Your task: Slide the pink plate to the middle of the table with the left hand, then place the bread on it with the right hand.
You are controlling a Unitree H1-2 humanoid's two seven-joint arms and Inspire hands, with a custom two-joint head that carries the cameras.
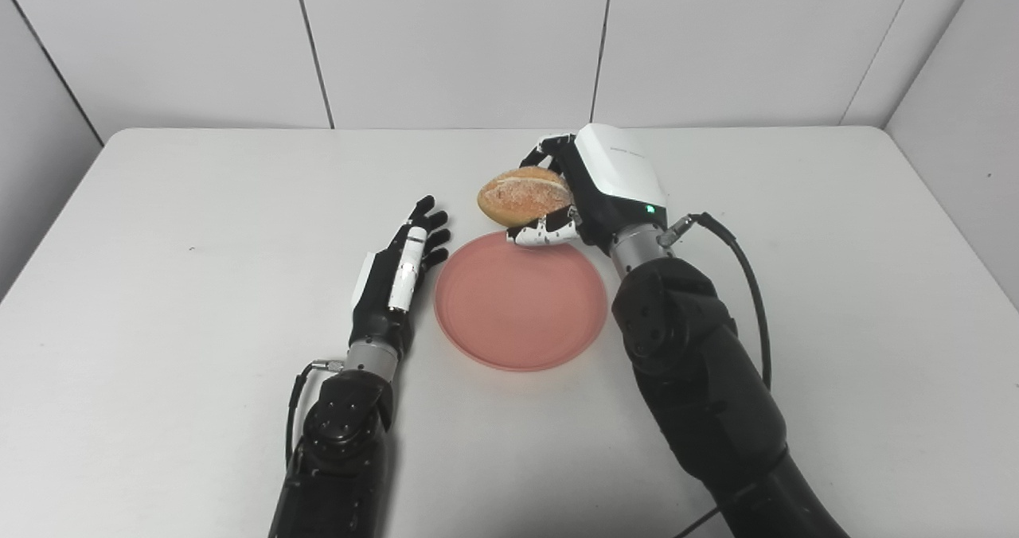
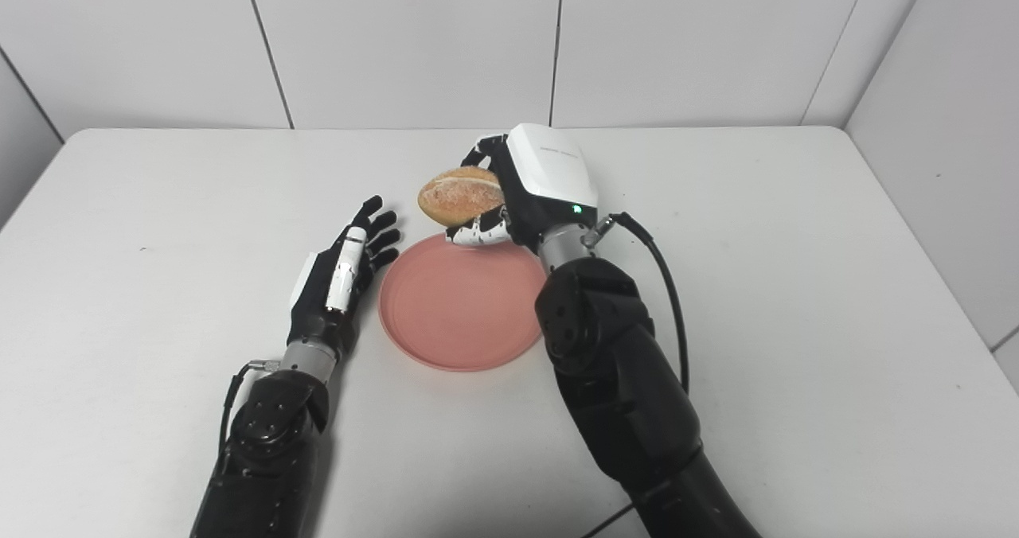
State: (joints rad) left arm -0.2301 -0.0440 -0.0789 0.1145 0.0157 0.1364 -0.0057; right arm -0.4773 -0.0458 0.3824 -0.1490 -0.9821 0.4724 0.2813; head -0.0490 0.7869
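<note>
Left eye view: crusty golden bread (image 1: 525,195) in right robot hand (image 1: 593,184)'s clasp, left robot hand (image 1: 402,271) spread empty.

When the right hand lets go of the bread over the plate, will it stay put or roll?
The bread is a rounded oval loaf, so it may rock or roll a little on release. The plate looks shallow with a low raised rim, which should probably stop it. The right hand holds it near the plate's far edge, so a release nearer the centre seems safer.
</note>
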